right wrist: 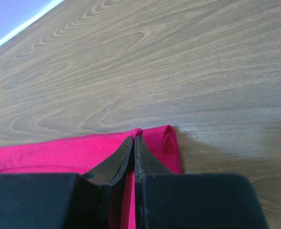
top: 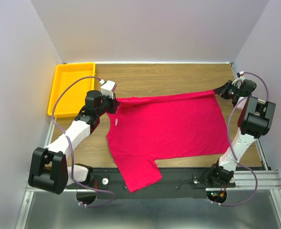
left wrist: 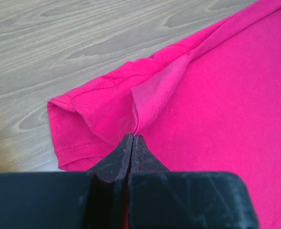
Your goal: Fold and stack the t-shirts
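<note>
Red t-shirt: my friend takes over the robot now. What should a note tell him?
Pincers: the left pincer is shut on the t-shirt by its far sleeve; the right pincer is shut on its far right corner.
Things: t-shirt spread across the table, near sleeve over the front edge; yellow tray far left, apart from it.
Done: both far corners gripped.
To do: fold it, then stack.

matt cloth t-shirt [top: 173, 126], smooth wood-grain table [top: 178, 76]

tray [top: 73, 71] at left, tabletop [top: 169, 78] open behind t-shirt [top: 169, 124]
</note>
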Controlling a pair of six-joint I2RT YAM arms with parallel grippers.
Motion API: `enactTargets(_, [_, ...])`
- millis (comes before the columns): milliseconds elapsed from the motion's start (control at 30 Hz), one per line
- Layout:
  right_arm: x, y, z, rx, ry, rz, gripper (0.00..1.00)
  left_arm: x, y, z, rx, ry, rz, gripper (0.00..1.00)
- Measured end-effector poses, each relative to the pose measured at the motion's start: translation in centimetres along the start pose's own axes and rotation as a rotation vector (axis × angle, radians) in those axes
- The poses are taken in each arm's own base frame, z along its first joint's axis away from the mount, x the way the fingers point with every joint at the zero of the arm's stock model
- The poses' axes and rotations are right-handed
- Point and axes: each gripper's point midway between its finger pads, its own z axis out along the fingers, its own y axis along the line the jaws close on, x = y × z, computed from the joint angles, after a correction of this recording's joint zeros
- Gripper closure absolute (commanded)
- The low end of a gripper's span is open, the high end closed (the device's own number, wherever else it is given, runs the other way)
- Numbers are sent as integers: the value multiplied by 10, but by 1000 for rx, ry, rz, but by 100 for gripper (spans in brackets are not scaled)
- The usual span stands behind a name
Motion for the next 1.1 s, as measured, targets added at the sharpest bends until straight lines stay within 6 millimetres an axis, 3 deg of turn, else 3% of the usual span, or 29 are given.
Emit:
enactTargets(667, [-7,6,-14,-9,-18,-27,85,3,3,-3,-19,1,6,100])
enactTargets(833, [-2,2,-19,1,-12,-28,70,3,3,-3,-18,1,8,100])
enactTargets(1100, [-1,1,-28,-1,-8,-23,65,4,0,-2,-10,2,11,100])
